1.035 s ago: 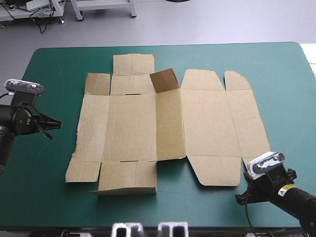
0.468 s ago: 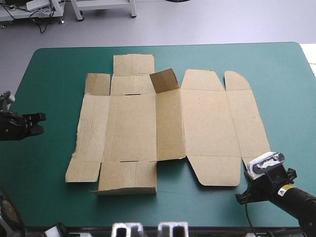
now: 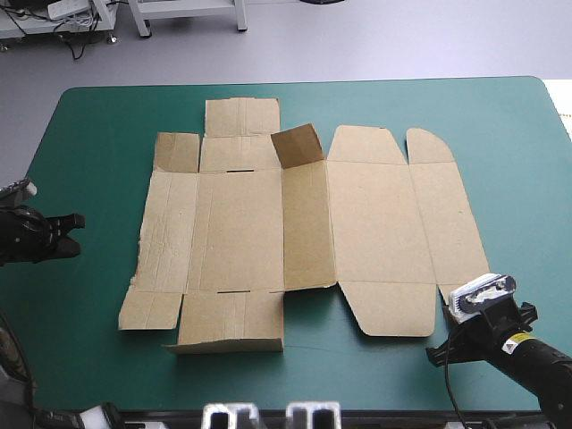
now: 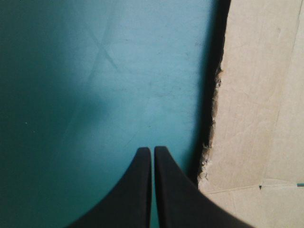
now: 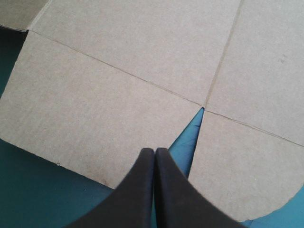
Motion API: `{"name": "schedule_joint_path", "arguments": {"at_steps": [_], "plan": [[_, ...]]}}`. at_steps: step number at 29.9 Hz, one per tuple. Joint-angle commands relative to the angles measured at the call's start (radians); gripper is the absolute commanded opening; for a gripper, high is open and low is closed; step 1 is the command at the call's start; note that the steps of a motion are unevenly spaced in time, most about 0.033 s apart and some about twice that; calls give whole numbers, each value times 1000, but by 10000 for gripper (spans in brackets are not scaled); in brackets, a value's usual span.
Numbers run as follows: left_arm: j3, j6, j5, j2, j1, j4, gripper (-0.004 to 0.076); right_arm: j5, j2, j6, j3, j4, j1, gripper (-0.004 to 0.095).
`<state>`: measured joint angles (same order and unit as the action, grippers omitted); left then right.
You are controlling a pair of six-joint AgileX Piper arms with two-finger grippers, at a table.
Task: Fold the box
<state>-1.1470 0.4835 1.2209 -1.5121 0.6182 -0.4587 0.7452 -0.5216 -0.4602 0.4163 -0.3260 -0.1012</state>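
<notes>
High view: box (image 3: pixel 375 223) flat, 1 flap (image 3: pixel 298 145) up.

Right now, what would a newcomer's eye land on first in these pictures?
The box, a big brown cut sheet lying flat across the middle of the teal-green table, with one small flap tilted up near its far edge. Then the two shut grippers: the left gripper beside the box's left edge, the right gripper over its near right corner.
</notes>
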Motion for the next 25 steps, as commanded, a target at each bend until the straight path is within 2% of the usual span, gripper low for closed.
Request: {"name": "schedule_joint_path", "arguments": {"at_steps": [1,4,8,10,25], "plan": [[-23,-5,75,12,-1,-33,42,-52,-4,-12,23,-17,-1,-9],[-4,-5,80,-9,-25,-36,152,-52,-4,-12,23,-17,-1,-9],[22,-5,80,-44,-70,-34,372,-52,-4,-12,23,-17,-1,-9],[24,-5,80,-61,-88,-34,426,-52,-4,-12,23,-17,-1,-9],[26,23,80,-166,-177,-129,415,-52,-4,-10,23,-17,-1,-9]]}}
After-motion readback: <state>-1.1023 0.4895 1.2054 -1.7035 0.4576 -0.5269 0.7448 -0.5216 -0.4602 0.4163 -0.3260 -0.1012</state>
